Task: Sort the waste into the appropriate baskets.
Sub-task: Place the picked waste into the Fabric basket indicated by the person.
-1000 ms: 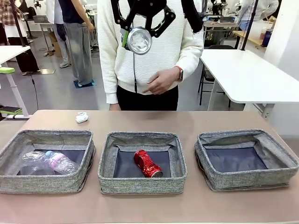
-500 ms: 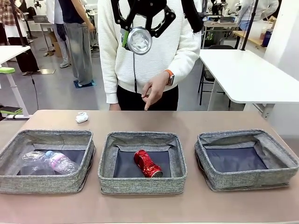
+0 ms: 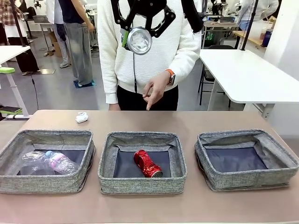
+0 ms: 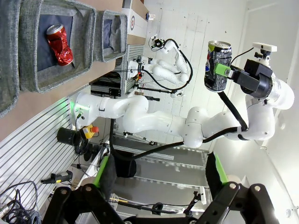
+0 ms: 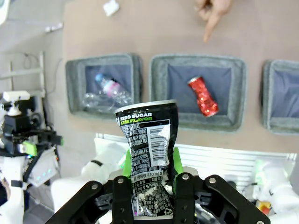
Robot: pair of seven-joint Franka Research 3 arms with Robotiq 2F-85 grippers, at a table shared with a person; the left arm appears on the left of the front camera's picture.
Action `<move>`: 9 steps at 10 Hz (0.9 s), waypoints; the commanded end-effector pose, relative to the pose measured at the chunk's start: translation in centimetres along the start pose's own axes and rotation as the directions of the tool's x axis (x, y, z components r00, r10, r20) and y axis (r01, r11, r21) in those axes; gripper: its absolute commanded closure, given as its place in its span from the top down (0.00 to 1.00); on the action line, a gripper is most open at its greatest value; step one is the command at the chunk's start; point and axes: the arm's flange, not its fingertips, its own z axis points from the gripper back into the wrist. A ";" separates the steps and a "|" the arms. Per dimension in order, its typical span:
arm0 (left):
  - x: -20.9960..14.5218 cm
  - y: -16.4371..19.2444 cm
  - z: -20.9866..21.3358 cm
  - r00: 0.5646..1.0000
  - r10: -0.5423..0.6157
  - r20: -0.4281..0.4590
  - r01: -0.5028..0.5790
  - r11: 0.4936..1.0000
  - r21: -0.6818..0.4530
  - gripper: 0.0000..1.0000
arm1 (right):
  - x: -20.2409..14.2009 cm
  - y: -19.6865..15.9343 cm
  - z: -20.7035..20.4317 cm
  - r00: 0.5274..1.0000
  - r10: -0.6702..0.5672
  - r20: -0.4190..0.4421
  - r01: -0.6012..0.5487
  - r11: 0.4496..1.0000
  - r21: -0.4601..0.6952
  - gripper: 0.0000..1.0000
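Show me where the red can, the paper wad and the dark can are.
red can point(image 3: 148, 164): front view, middle of its crushed body.
paper wad point(image 3: 81, 117): front view, its centre.
dark can point(image 5: 148, 140): right wrist view, its printed label.

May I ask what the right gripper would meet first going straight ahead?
Probably the brown tabletop at the gap between the left grey woven basket and the middle one, though depth is unclear.

I judge this a robotics lab: white table point(image 3: 247, 74) on grey floor point(image 3: 56, 93), people point(image 3: 77, 42) standing farther back, loose cabling point(image 4: 16, 200) and slotted metal panel point(image 4: 37, 149) by my rig.
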 end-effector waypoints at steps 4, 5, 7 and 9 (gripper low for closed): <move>-0.2 -0.5 0.0 1.000 0.012 -0.003 -0.012 1.000 -0.020 1.00 | 0.8 -0.7 -16.5 0.971 0.067 -0.231 -0.105 0.982 -0.156 0.35; -0.2 -0.5 0.0 1.000 0.012 -0.003 -0.012 1.000 -0.020 1.00 | 0.1 -1.8 -20.1 0.968 0.027 -0.250 -0.074 0.981 -0.180 0.35; -0.2 -0.5 0.0 1.000 0.012 -0.003 -0.012 1.000 -0.020 1.00 | -1.2 -2.4 -22.4 0.977 0.027 -0.212 -0.061 0.986 -0.157 0.35; -0.2 -0.5 0.0 1.000 0.012 -0.003 -0.012 1.000 -0.020 1.00 | -0.9 -2.6 -21.4 0.988 0.029 -0.151 -0.054 0.985 -0.166 0.35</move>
